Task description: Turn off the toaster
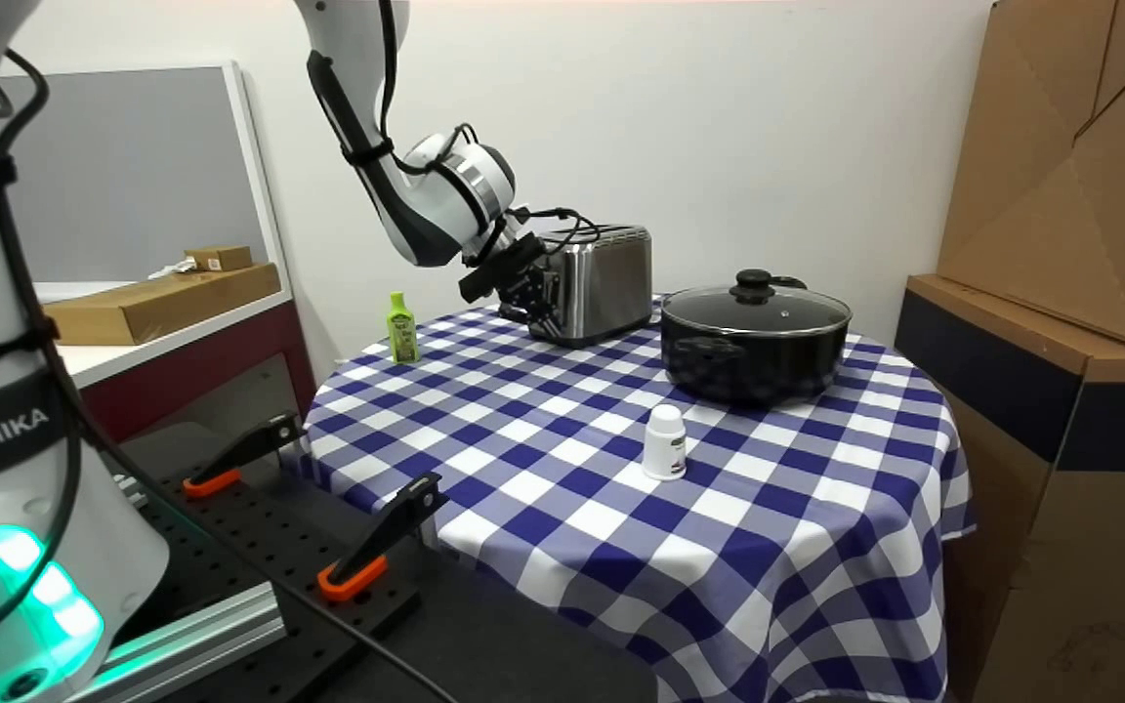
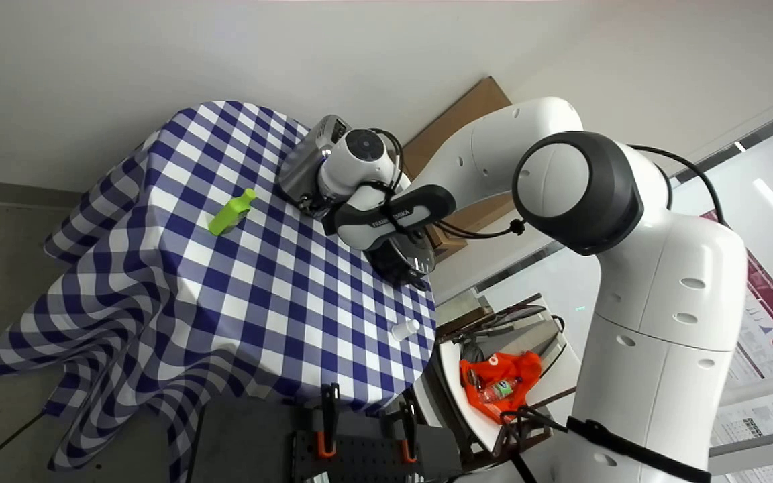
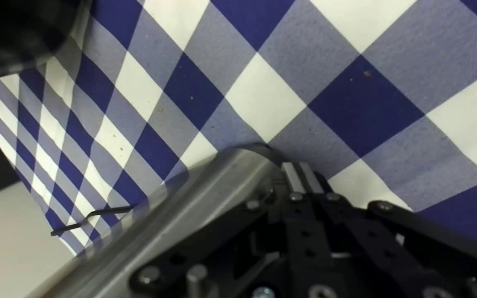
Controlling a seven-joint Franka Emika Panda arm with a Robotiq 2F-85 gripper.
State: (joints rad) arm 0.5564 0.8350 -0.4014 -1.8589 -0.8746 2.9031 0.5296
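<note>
Clenched jaws (seemingly empty) are held beside the silver metal toaster (image 1: 611,281), which could be skidded across the bench (image 1: 562,457) by a hard push.

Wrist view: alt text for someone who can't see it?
A shut black gripper is close beside a shiny silver metal toaster, contact unclear, above a blue and white checked tablecloth. A blurred black shape fills the upper left.

My arm (image 2: 655,295) is of white colour, with black cables (image 1: 391,49) and green lights (image 1: 53,586); my gripper (image 3: 302,178) is black, with silver screws (image 3: 149,274).
</note>
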